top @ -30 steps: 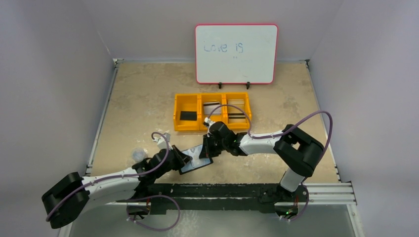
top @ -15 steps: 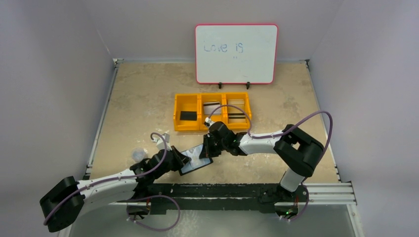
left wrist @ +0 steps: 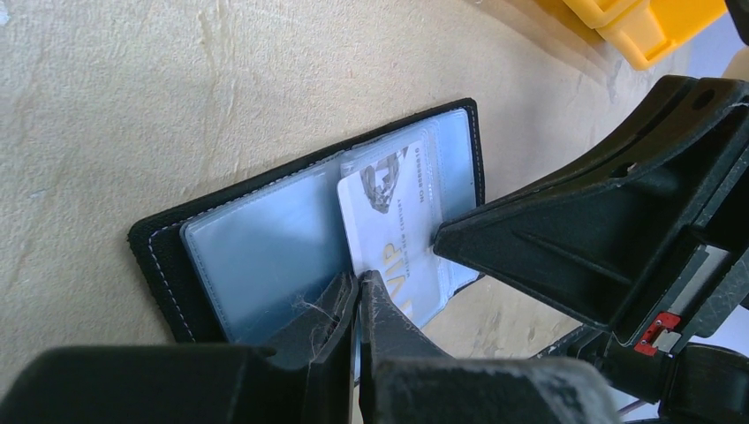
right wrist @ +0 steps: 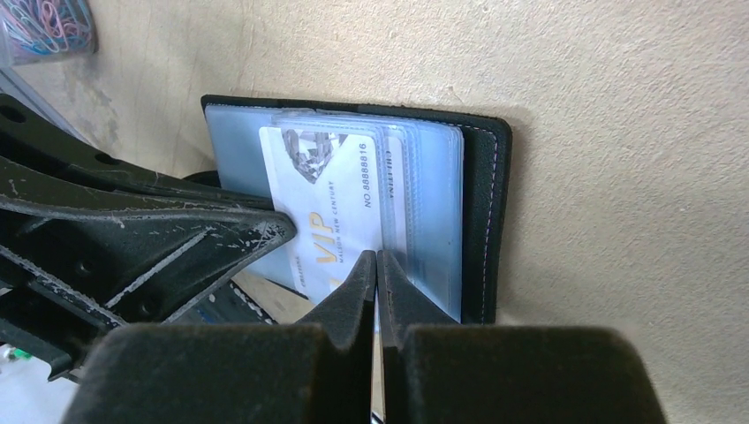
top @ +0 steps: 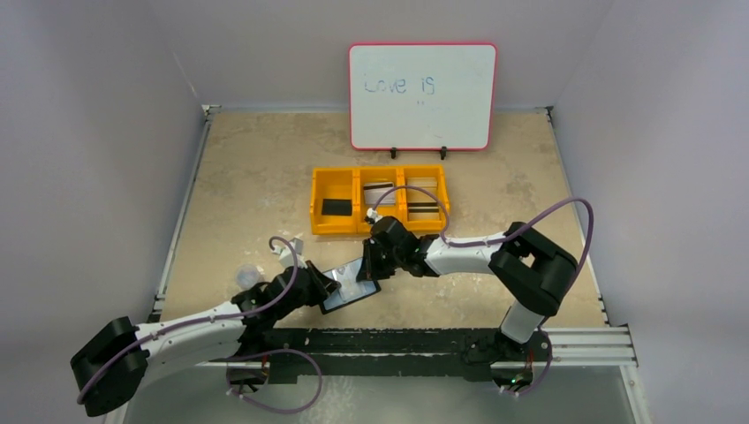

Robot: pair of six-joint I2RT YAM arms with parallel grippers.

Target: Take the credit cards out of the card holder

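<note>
The black card holder [top: 351, 290] lies open on the table between both arms, with its clear pockets facing up [left wrist: 256, 252] [right wrist: 433, 212]. A white credit card with gold "VIP" lettering [left wrist: 397, 230] [right wrist: 331, 199] sticks partway out of a pocket, within the holder's edges. My left gripper [left wrist: 358, 284] [top: 329, 284] is shut on the card's protruding edge. My right gripper [right wrist: 377, 261] [top: 364, 274] is shut on the edge of a clear pocket. Each arm's fingers show large and black in the other's wrist view.
A yellow three-compartment tray [top: 378, 231] stands behind the grippers, with a small black rectangle [top: 336, 207] on the left and pale striped cards [top: 380, 196] [top: 422, 199] in the other two. A whiteboard [top: 422, 95] stands at the back. A tub of paper clips [top: 249, 277] lies at the left.
The left arm's elbow has swung slightly left and lower. The grippers, the card holder and the card stay almost where they were.
</note>
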